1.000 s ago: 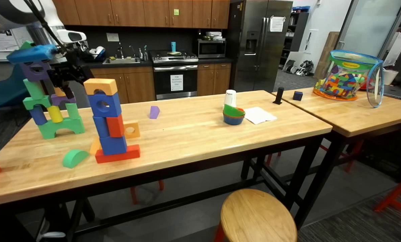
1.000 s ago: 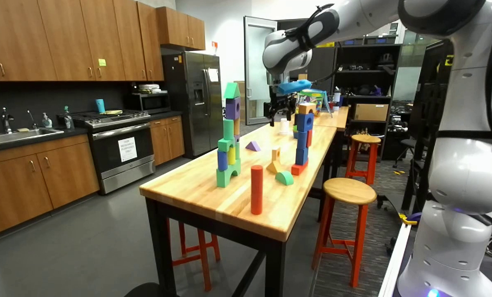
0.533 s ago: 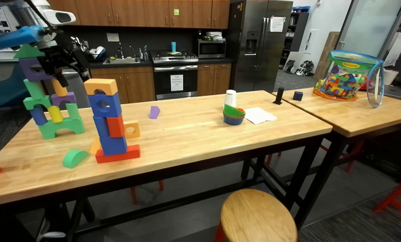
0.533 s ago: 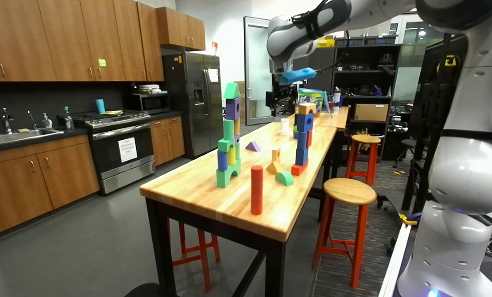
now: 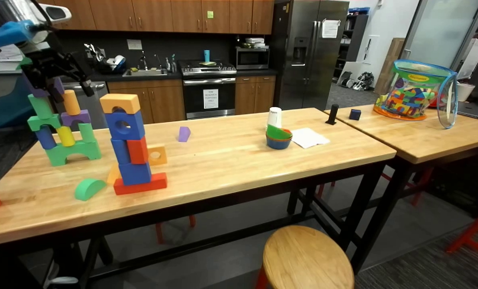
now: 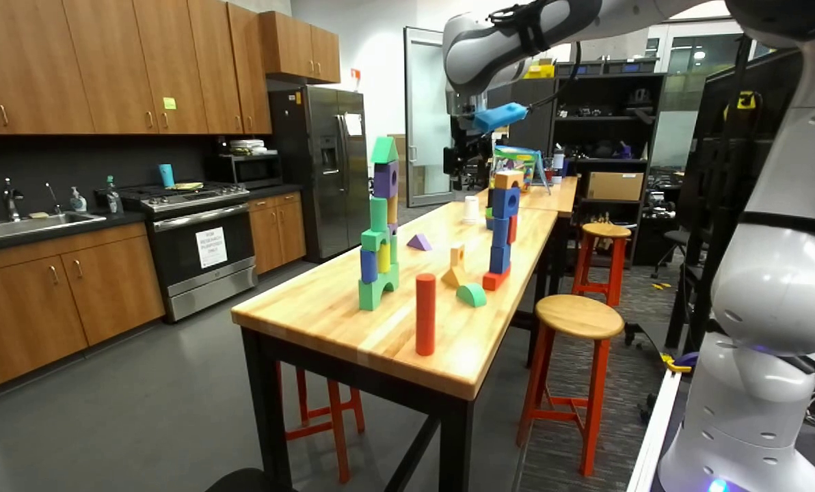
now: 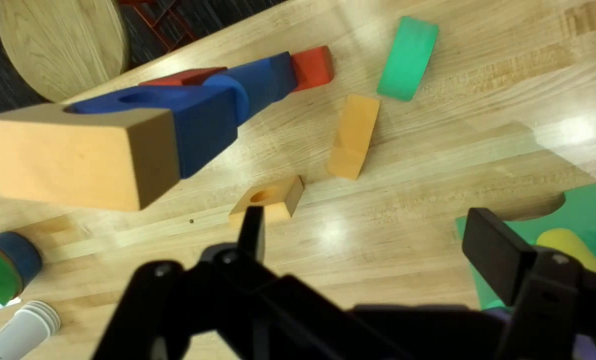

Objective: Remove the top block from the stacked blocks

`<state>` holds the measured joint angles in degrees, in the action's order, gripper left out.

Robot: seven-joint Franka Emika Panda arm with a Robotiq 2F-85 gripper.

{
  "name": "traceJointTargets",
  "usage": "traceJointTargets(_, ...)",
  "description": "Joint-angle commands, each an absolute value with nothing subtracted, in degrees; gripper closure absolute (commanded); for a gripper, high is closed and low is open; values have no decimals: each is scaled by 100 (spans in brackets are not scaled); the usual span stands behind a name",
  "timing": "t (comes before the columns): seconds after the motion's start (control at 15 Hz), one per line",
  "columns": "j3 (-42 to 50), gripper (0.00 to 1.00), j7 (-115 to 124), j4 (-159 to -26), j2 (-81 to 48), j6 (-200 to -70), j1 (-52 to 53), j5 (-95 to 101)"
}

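Observation:
The stacked blocks (image 5: 134, 174) form a narrow blue and red tower on a flat red base, also in view (image 6: 500, 260). An orange-tan arch block (image 5: 120, 103) is its uppermost piece; in the wrist view it (image 7: 68, 165) is large at upper left. A yellow-orange wedge (image 6: 455, 277) lies on the table behind the tower, also in the wrist view (image 7: 354, 137); I cannot tell whether it is the top block. No yellow wedge sits on the tower. My gripper (image 5: 72, 91) is open and empty, beside and above the tower top; its jaws (image 7: 365, 220) stand wide apart.
A green, blue and purple structure (image 5: 73, 150) stands near the gripper, its top partly hidden. A holed orange block (image 5: 157, 154), green half-round (image 5: 88, 189), purple block (image 5: 184, 133) and tall red cylinder (image 6: 425, 314) stand around. Bowls (image 5: 278, 143) and a white cup (image 5: 274, 117) are farther along.
My gripper has risen and moved left in an exterior view, away from the tower top. It stays open and empty. The blocks have not moved.

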<state>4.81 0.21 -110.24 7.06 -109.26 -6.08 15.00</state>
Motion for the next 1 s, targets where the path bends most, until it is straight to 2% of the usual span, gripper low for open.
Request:
traceJointTargets(0.0,421,0,-419,-11517,1277,-10532,-519,1562)
traceJointTargets(0.47,369,0,-736,-12229,1804,-10087,-456,1658)
traceJointTargets(0.93,478,0,-388,-12759,1800,-10604,-516,1273)
